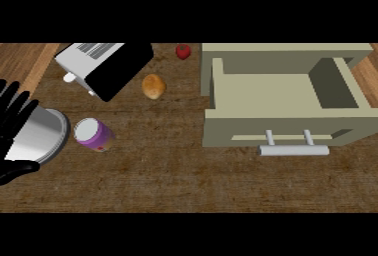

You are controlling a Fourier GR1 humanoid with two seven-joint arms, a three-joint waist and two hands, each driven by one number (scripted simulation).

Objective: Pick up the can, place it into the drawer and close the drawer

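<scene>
Reaching for can (94, 134) | can stood upright at drawer's (284, 90) nine o'clock | left hand (15, 112) fingers spread, holding nothing | right hand unseen | best grasped round its sides.

The can (94, 134), purple with a white top, stands upright on the table at the left. The beige drawer (284, 95) sits pulled open well to its right, its grey handle (293, 149) facing forward.

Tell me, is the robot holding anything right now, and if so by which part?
Nothing is held. The left hand rests open at the left edge with fingers up, apart from the can, which stands alone on the counter. The right hand is out of view.
</scene>
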